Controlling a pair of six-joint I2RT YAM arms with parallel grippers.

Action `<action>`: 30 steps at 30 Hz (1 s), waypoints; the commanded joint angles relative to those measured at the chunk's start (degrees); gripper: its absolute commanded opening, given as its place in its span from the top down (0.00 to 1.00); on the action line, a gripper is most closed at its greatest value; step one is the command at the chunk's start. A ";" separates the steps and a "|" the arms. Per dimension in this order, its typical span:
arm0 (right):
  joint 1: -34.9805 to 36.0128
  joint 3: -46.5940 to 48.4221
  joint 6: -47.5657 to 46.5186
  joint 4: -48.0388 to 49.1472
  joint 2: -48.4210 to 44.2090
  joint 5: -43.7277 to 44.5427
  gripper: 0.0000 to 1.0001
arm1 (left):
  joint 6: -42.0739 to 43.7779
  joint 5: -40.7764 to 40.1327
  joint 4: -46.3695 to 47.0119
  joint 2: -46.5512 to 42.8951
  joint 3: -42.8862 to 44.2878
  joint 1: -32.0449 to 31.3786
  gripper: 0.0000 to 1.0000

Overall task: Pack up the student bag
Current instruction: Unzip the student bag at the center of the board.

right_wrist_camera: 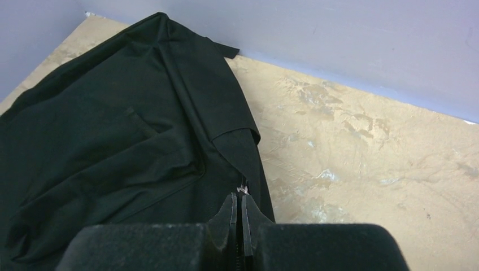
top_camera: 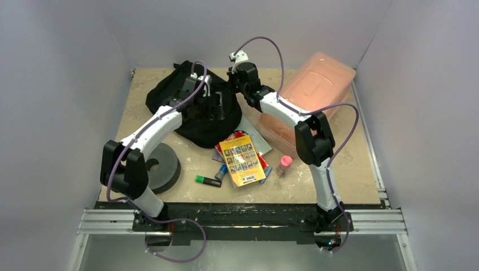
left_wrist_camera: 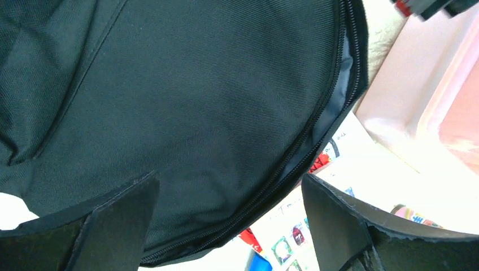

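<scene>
The student bag (top_camera: 169, 99) is a black fabric backpack lying flat at the back left of the table. My left gripper (top_camera: 206, 104) hangs open just above its right side. In the left wrist view the bag (left_wrist_camera: 197, 84) fills the upper left and middle of the frame, and its zipper line (left_wrist_camera: 316, 135) runs between the spread fingers of the left gripper (left_wrist_camera: 229, 220). My right gripper (top_camera: 234, 76) is at the bag's far right edge. In the right wrist view the right gripper (right_wrist_camera: 240, 197) is shut, with the small metal zipper pull (right_wrist_camera: 243, 190) of the bag (right_wrist_camera: 113, 141) at its tips.
A translucent pink plastic box (top_camera: 310, 90) stands at the back right. A dark grey foam ring (top_camera: 161, 166) lies front left. A yellow book (top_camera: 243, 159), red packets, a green marker (top_camera: 208, 181), a blue marker (top_camera: 222, 171) and a pink-capped bottle (top_camera: 285, 164) lie in the front middle.
</scene>
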 commanded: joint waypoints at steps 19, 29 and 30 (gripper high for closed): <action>0.82 -3.17 13.84 -25.11 -22.14 0.10 0.20 | -2.47 4.91 -0.43 10.53 0.79 -0.05 0.10; 10.51 -43.39 33.34 -19.55 -54.45 -8.41 0.19 | -1.65 5.55 -0.68 10.96 2.68 0.11 0.66; 11.25 -46.16 35.63 -18.94 -56.26 -9.67 0.19 | -1.19 5.58 -0.79 10.63 2.89 0.11 0.74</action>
